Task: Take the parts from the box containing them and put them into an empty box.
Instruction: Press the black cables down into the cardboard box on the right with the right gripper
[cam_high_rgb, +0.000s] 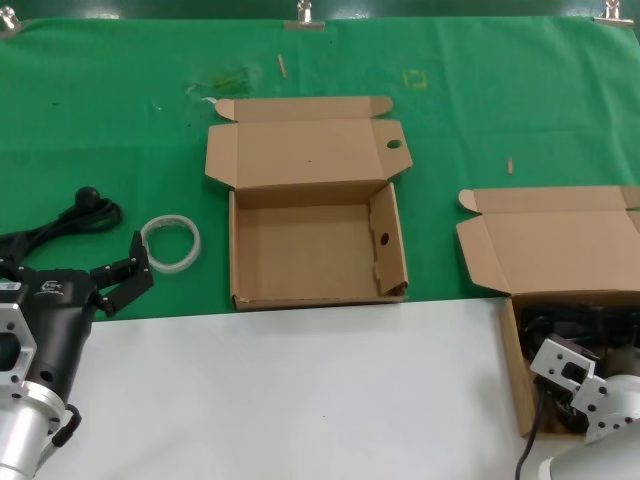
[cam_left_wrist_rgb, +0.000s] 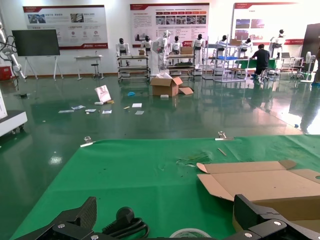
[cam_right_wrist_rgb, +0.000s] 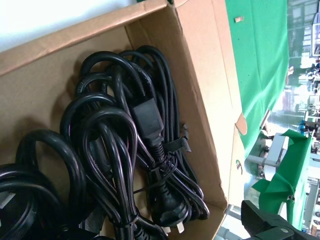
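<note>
While the right arm hangs low over the box containing them (cam_high_rgb: 520, 380) at the table's right front edge, its gripper (cam_high_rgb: 565, 365) sits just above the box opening, w/ fingers spread. Right wrist view looks straight into that box: the parts (cam_right_wrist_rgb: 125, 150), black cables coiled and tied w/ small straps, plug ends showing, lie packed against the cardboard wall. Lid flap of this box stands open behind it. An empty box (cam_high_rgb: 315, 250) sits mid-table on the green cloth (cam_high_rgb: 500, 90), lid folded back, round hole in its side tab, small hole in its right wall. Left gripper (cam_high_rgb: 125, 275) rests at the left front, fingers spread, holding nothing, near a white roll of tape (cam_high_rgb: 170, 243) and a black cord w/ knob end (cam_high_rgb: 70, 215).
</note>
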